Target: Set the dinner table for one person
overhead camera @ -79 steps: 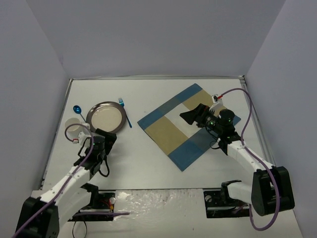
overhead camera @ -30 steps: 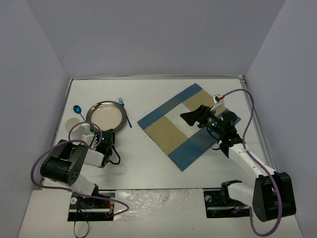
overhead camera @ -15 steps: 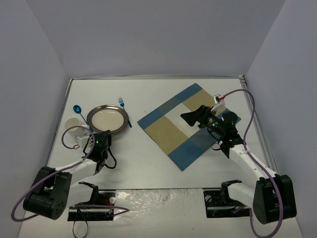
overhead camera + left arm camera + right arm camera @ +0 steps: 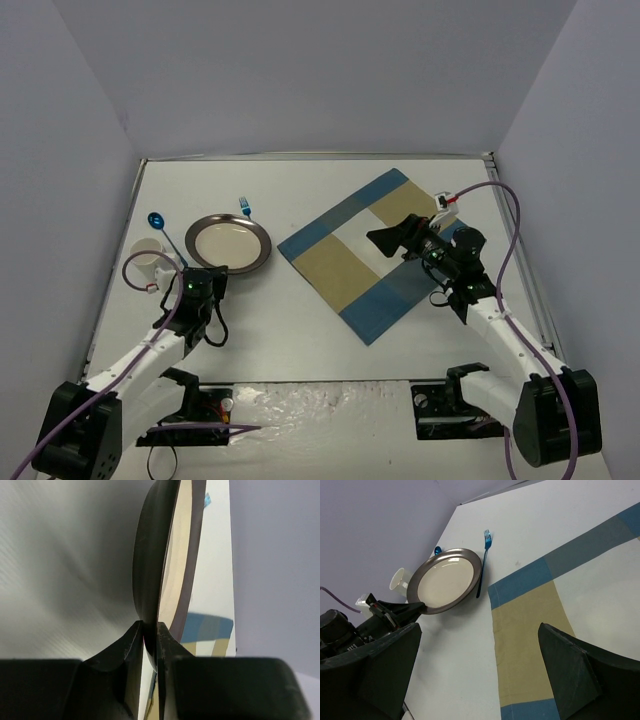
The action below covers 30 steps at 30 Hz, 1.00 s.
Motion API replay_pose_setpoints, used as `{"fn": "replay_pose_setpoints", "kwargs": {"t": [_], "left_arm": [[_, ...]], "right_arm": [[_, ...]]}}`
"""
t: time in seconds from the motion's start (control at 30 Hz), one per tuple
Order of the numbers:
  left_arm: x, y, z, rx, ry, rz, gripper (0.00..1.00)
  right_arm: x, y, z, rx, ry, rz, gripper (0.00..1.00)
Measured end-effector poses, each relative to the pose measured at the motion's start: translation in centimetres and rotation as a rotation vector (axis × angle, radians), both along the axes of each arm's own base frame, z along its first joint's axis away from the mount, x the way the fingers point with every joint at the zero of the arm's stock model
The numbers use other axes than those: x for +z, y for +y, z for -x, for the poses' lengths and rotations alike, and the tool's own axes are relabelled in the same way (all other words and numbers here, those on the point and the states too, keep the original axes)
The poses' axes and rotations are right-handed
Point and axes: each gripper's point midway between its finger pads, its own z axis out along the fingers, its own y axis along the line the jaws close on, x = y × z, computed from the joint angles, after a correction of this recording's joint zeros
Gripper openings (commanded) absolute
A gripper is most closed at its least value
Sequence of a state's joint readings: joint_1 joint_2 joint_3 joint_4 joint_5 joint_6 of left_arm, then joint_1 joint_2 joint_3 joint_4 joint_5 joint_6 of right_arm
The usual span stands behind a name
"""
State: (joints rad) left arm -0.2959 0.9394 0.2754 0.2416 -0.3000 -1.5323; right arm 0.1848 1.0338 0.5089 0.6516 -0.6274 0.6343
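Dinner table (image 4: 300, 190) lies under both arms; we have left gripper (image 4: 150, 632) pinching the plate (image 4: 228, 242) by its near rim at table-left, right gripper (image 4: 388, 238) spread empty over placemat (image 4: 340, 262), and that thin edge grip may slip, dropping plate onto fork (image 4: 243, 206).

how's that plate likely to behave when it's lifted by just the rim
Probably stiff: the plate shows no bend though the left claw pinches only its near rim. That one-edge grip likely lets it droop or swivel, since most of it lies beyond the pinch. Its glossy surface looks slippery, so it might slide out.
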Motion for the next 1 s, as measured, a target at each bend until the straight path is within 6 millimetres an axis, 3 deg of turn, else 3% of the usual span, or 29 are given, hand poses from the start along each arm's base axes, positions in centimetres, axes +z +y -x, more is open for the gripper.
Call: {"fn": "replay_pose_setpoints", "kwargs": {"t": [0.17, 0.33, 0.47, 0.63, 0.87, 1.0], "left_arm": [[2.9, -2.4, -0.8, -0.136, -0.032, -0.002, 0.0], [7.1, -5.3, -2.0, -0.281, -0.115, 0.024, 0.0], [8.8, -8.3, -3.7, -0.401, -0.158, 0.054, 0.0], [8.5, -15.0, -6.0, -0.605, -0.146, 0.054, 0.0], [7.5, -26.2, -5.5, -0.93, -0.161, 0.097, 0.0], [6.3, -30.2, -5.3, -1.032, -0.185, 0.129, 0.0]], "right_arm": [[0.9, -0.4, 0.3, -0.019, -0.014, 0.021, 1.0], [3.4, -0.9, 0.6, -0.046, -0.068, 0.022, 1.0], [5.1, -1.4, 1.3, -0.077, -0.104, -0.003, 1.0], [6.3, -2.8, 2.1, -0.158, -0.115, -0.004, 1.0], [9.7, -5.0, 3.2, -0.266, -0.178, 0.054, 1.0], [11.1, -5.9, 4.1, -0.303, -0.218, 0.082, 1.0]]}}
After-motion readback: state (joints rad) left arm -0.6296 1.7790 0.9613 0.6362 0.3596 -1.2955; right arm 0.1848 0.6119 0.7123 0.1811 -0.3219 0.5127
